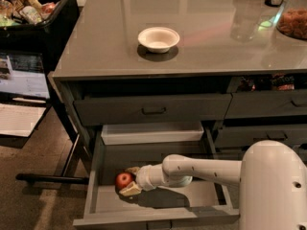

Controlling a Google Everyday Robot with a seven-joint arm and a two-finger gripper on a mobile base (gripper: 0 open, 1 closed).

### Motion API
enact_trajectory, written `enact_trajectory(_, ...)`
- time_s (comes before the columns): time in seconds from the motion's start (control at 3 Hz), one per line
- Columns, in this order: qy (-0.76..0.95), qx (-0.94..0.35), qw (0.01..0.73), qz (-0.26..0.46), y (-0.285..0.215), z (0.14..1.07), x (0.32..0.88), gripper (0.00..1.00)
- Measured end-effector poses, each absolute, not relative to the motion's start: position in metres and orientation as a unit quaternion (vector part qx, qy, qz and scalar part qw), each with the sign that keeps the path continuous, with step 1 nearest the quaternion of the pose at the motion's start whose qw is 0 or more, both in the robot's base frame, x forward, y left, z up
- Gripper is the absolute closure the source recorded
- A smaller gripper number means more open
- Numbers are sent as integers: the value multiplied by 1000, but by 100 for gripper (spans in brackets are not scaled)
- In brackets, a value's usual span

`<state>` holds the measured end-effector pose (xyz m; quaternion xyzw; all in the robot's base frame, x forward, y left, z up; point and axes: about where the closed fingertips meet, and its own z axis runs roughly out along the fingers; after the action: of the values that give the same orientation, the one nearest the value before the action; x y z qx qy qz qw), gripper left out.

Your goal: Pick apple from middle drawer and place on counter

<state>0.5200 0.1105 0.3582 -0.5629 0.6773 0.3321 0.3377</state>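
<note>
The small red apple (pixel 123 179) lies on the floor of the open middle drawer (pixel 204 196), towards its left side. My white arm reaches into the drawer from the right. My gripper (pixel 127 181) is down at the apple, open, with one pale finger (pixel 133 170) behind the apple and the other (pixel 129 190) in front of it. The apple rests on the drawer floor between them. The glossy grey counter (pixel 216 47) spans the top of the cabinet above.
A white bowl (pixel 159 38) stands on the counter. A pale shallow tray (pixel 151 133) sits at the back above the drawer. The shut top drawer front (pixel 153 110) overhangs it. A black bin of groceries (pixel 29 8) stands at far left. A bowl of snacks (pixel 293 23) is at right.
</note>
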Motion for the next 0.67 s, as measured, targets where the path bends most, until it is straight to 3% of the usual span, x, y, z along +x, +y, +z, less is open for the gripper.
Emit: enact_trajectory(0.67, 669, -528, 391, 349, 93, 369, 518, 88)
